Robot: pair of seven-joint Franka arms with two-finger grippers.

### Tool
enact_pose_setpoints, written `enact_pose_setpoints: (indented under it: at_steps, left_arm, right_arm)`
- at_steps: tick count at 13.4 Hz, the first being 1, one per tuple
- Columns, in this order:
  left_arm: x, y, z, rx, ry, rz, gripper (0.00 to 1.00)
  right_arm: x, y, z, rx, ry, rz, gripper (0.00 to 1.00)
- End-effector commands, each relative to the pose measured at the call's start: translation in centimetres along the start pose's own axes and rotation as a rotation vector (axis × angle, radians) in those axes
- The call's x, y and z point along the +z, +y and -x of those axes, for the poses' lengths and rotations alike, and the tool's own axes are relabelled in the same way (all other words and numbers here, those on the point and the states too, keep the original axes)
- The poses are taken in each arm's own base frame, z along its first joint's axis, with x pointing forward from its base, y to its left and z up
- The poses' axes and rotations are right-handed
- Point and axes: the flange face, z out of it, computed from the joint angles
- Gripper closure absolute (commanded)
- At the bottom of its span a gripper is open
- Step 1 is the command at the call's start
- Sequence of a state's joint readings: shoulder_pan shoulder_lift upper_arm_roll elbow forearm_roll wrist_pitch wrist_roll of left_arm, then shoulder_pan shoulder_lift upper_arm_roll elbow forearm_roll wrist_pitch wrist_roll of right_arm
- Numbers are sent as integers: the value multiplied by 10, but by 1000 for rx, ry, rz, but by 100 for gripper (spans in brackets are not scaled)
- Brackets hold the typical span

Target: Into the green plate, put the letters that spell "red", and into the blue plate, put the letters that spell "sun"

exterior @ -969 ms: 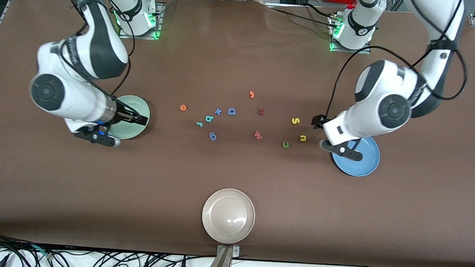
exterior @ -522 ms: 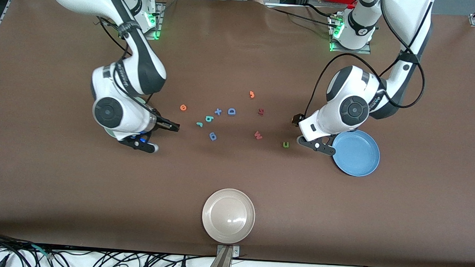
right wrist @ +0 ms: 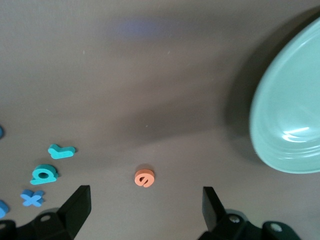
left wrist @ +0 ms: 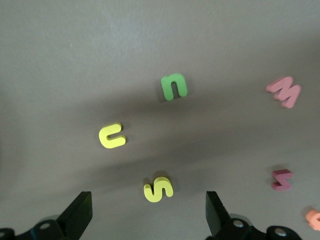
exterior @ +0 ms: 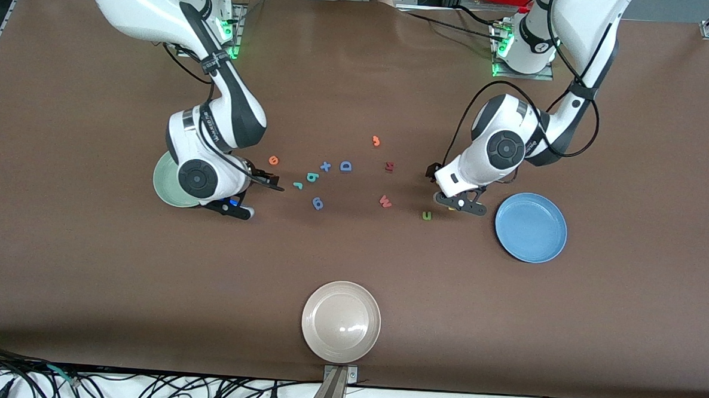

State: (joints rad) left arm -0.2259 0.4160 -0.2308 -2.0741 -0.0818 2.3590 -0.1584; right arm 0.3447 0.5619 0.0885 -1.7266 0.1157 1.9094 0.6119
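- My right gripper (right wrist: pixel 142 207), jaws spread and empty, hangs over the orange "e" (right wrist: pixel 144 178) beside the green plate (exterior: pixel 166 185); drop straight, straddling it
- My left gripper (left wrist: pixel 147 212), jaws wide and empty, is over the yellow "s" (left wrist: pixel 158 189), on the counter near the blue plate (exterior: pixel 531 227); centre, then pinch

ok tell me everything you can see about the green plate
The green plate is round, plain, pale mint green, smooth and glossy with a raised rim. It sits flat on the brown table toward the right arm's end, partly hidden under that arm. What shows of it holds nothing. The orange e lies apart from it on the table.
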Motion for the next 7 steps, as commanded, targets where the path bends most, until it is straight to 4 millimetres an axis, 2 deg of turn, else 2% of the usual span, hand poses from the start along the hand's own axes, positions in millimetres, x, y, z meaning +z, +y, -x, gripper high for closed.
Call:
enact_pose_setpoints:
  at_steps: [1,2,6,7]
  left_arm:
    - [13,-1,18,-21,27,12,0]
    - [22,-1,21,-24,27,13,0]
    - [43,22,27,-20,32,18,0]
    - [47,22,28,-20,34,18,0]
  right_arm:
    - [25,-19,12,-13,-3,2,1]
    - [33,-20,12,-15,-9,7,2]
    - [63,-9,20,-8,3,8,2]
    - [66,-6,23,-6,11,5,2]
